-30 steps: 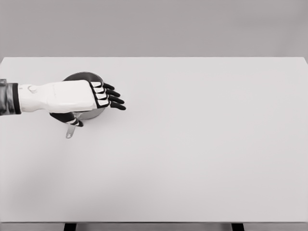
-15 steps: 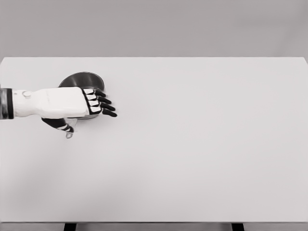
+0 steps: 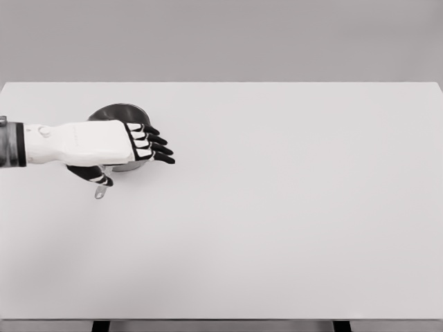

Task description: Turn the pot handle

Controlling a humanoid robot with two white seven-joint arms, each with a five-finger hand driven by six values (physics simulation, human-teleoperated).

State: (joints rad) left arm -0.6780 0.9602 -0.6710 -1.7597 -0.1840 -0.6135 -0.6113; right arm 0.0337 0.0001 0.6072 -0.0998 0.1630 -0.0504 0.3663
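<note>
A small dark metal pot (image 3: 118, 113) sits at the left of the white table (image 3: 277, 207), mostly covered by my left hand (image 3: 142, 149). Its thin silver handle (image 3: 101, 191) sticks out toward the front, its tip showing just below my thumb (image 3: 97, 176). The hand hovers over the pot with its black fingers (image 3: 158, 148) stretched out to the right and its thumb tucked underneath near the handle. It holds nothing that I can see. The pot's front wall and the handle's root are hidden by the hand.
The white table spreads wide to the right of the pot. Its far edge meets a grey wall, and its near edge shows two dark legs (image 3: 101, 325) below it.
My left hand drew back leftward and down a little, then shifted right and up again. The pot and its handle look unmoved.
</note>
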